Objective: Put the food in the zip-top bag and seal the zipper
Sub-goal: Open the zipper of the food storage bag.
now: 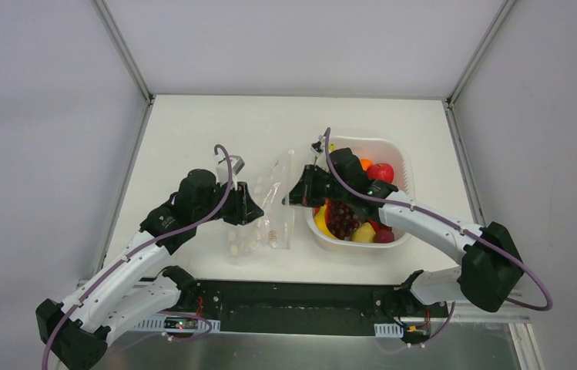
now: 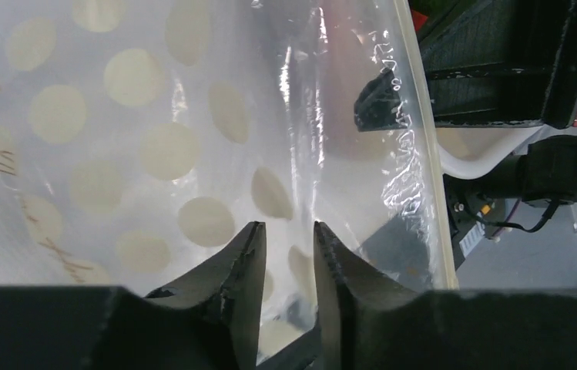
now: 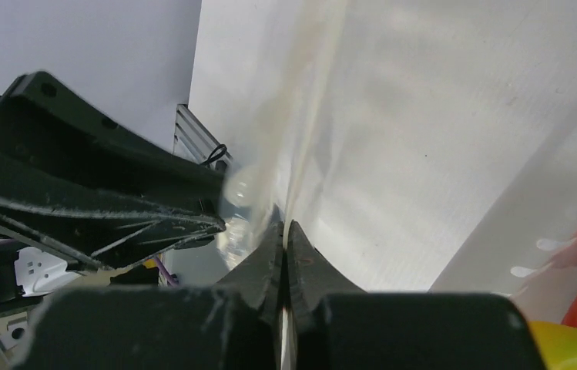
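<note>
Food partly under right arm

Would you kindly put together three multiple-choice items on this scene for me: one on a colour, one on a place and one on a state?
1. What colour are the dots on the zip-top bag? A) black B) whitish C) red
2. Where does the toy food lie? A) in the white basket B) in the bag C) in a cardboard box
3. How is the right gripper? A) wide open B) shut on the bag's film C) holding a fruit

Answers: 1 B, the left wrist view shows pale dots. 2 A, the fruits sit heaped inside the basket. 3 B, its fingers meet with film pinched between them.
</note>
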